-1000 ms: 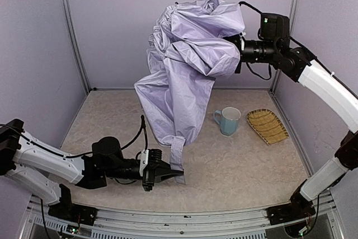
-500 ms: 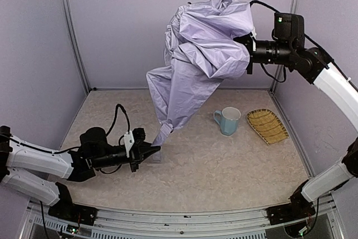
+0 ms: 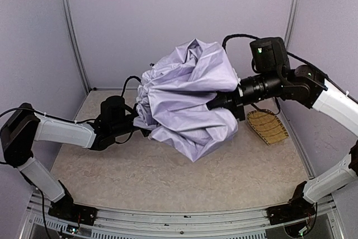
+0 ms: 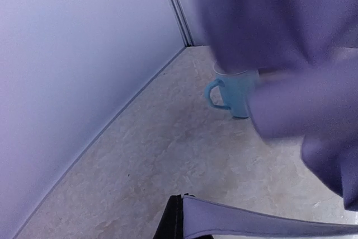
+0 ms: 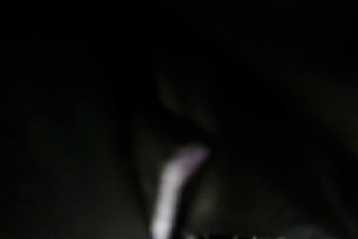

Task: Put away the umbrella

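The pale lavender umbrella [image 3: 187, 102] is a bunched fabric bundle held above the table's middle between both arms. My right gripper [image 3: 219, 102] is buried in the fabric from the right and bears the bundle; its fingers are hidden and the right wrist view is almost black. My left gripper [image 3: 140, 120] is at the bundle's left edge, mostly covered by fabric. In the left wrist view it [image 4: 187, 219] is shut on the umbrella's flat strap [image 4: 257, 225], with a black finger [image 4: 170, 222] beside it. Fabric [image 4: 291, 20] fills that view's upper right.
A light blue mug [image 4: 235, 90] stands on the table beyond the fabric in the left wrist view; the umbrella hides it in the top view. A woven basket tray [image 3: 268, 127] lies at the right. Walls close in the left, back and right.
My right arm has lowered the umbrella down and to the left. My left arm has swung back to the bundle's left side with the strap. The mug is now covered in the top view.
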Motion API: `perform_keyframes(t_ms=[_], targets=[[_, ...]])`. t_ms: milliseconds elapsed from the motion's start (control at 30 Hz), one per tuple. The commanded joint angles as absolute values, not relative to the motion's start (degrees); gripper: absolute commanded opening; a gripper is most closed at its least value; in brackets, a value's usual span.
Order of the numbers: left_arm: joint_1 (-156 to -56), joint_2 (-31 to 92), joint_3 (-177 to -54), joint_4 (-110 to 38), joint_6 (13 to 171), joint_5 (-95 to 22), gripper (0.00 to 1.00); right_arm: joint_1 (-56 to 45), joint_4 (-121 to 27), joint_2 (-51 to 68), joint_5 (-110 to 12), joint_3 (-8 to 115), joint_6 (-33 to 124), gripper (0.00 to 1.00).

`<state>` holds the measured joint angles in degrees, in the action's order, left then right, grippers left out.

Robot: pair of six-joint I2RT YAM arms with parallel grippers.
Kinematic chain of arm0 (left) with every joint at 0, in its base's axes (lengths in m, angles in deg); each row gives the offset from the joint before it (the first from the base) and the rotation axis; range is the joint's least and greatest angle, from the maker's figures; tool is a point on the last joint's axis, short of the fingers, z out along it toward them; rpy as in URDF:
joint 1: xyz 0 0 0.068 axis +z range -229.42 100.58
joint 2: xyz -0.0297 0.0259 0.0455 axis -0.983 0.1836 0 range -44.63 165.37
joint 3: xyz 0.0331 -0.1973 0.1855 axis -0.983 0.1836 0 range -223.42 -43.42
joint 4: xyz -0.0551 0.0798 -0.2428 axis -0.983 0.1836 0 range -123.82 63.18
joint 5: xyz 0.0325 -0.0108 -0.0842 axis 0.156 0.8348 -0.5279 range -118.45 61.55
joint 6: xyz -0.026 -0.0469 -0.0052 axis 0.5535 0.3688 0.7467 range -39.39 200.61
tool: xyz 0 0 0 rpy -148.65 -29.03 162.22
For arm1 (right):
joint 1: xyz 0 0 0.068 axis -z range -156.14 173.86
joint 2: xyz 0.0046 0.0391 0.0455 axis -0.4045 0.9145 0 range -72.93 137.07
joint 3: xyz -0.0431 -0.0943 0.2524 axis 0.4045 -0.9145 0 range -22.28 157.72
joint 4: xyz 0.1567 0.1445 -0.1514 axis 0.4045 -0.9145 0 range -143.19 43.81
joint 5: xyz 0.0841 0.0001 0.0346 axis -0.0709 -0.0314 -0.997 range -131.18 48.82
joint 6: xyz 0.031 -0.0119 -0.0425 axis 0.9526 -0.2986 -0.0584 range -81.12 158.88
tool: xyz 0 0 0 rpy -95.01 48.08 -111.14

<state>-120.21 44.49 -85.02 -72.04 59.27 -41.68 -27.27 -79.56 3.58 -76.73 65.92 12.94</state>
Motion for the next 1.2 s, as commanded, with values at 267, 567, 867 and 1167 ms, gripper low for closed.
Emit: perform_keyframes(t_ms=[267,567,867,1167], targets=[[-116.28,53.42,-92.55,-71.87,47.66,-50.56,0.0,-38.91,-66.07,0.68,-64.84,40.13,20.58,0.0],[-116.33,60.49,-97.53,-72.87,44.92,-48.21,0.0,-42.84,-54.42,12.27,-63.78,27.14,23.78,0.0],[-116.77,61.06,-95.31,-76.09,39.33,-44.18,0.0,-42.76,-44.1,23.93,-71.38,22.54,31.65,0.0],[-116.86,66.78,-95.8,-87.6,37.6,-34.87,0.0,-42.67,-42.59,26.98,-71.49,20.44,35.43,0.0]])
